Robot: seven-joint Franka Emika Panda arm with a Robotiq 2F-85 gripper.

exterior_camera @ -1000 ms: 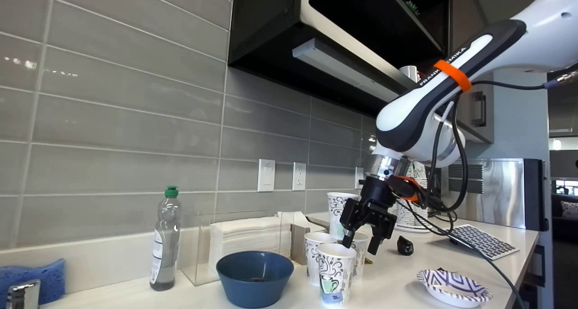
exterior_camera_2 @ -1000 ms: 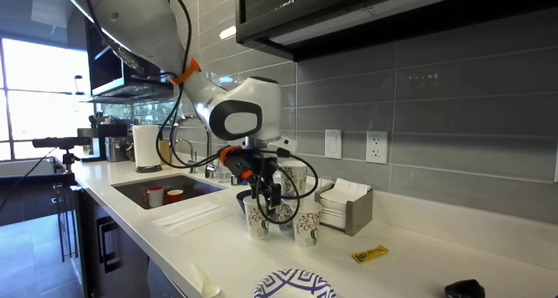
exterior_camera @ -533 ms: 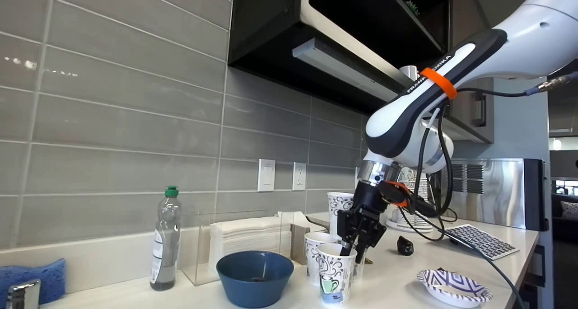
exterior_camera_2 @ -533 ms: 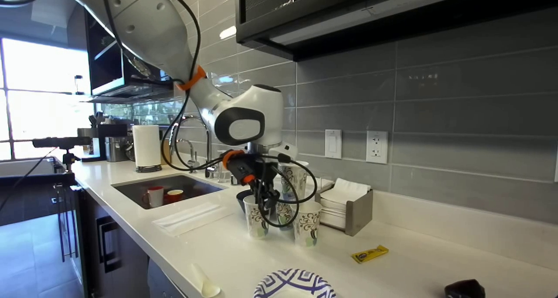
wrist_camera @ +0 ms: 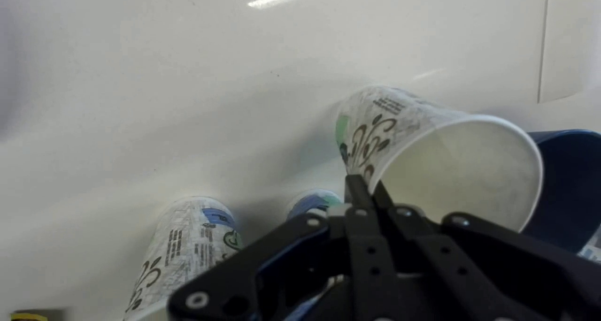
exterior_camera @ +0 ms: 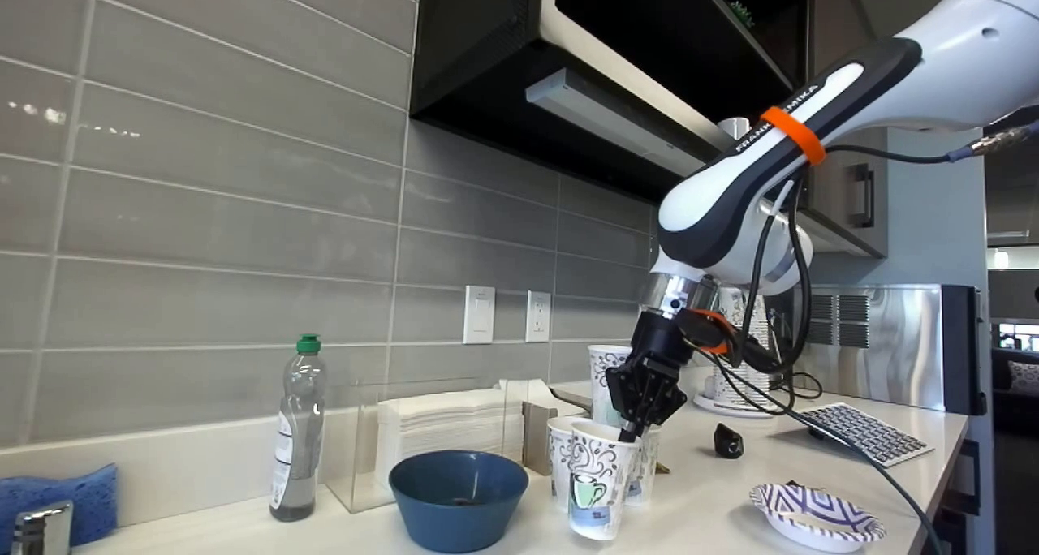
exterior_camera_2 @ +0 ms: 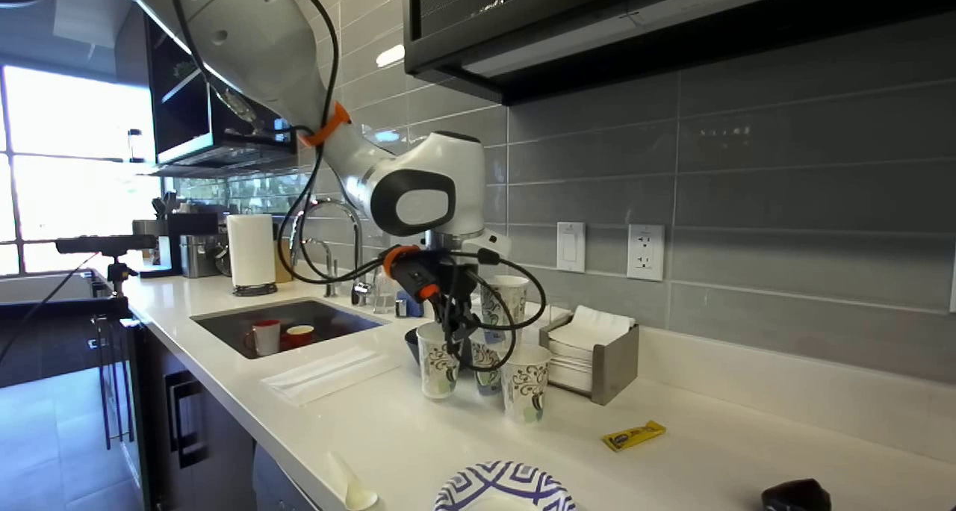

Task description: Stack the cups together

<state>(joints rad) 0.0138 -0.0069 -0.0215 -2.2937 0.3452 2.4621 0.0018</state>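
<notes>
A printed white cup (wrist_camera: 436, 156) is pinched at its rim by the claw (wrist_camera: 370, 185); from there, in the wrist view, another cup (wrist_camera: 188, 246) is seen at eight o'clock, the blue bowl (wrist_camera: 570, 185) at three.

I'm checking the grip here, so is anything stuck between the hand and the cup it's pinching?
Nothing visible: in the wrist view, the hand is shut on the cup at its rim; the blue bowl sits beyond.

Cups (exterior_camera_2: 526, 384) cluster — the gripper (exterior_camera_2: 458, 335) at one's rim (exterior_camera_2: 426, 336).
</notes>
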